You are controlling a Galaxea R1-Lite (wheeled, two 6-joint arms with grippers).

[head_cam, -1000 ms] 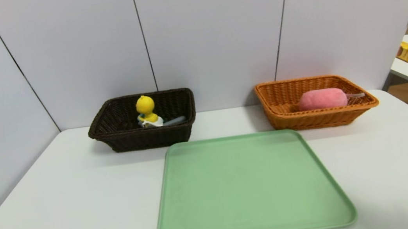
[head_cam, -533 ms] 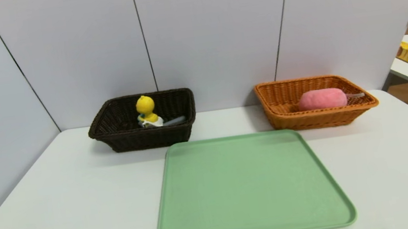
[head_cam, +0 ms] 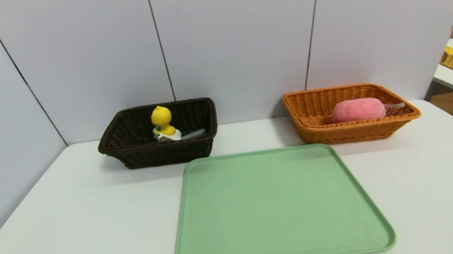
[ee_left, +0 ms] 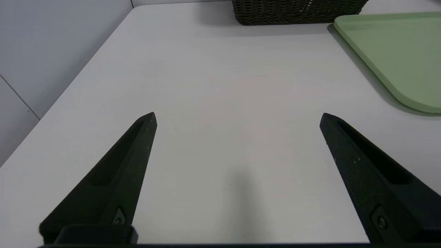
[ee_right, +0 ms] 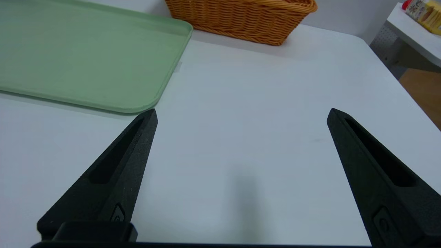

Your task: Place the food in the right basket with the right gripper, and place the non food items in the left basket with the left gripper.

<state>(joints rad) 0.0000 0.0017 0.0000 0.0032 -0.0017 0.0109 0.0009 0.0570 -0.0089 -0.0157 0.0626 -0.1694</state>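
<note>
1. Left gripper [ee_left: 237, 115] low over the bare white table [head_cam: 70, 235], near edge, left of the tray; fingers spread wide, holding nothing.
2. Right gripper [ee_right: 241, 112] low over the table, right of the tray's near corner; fingers spread wide, nothing between them.
3. Green tray [head_cam: 278, 207] flat at table centre, nothing on it.
4. Dark basket [head_cam: 161, 148] behind the tray's left far corner, holds a yellow duck toy [head_cam: 162, 122] standing upright with a grey item [head_cam: 193, 134] lying beside it.
5. Orange basket [head_cam: 351, 128] behind the tray's right far corner, holds a pink food item [head_cam: 357, 109] lying on its side.
6. Grey wall panels [head_cam: 236, 34] behind both baskets.
</note>
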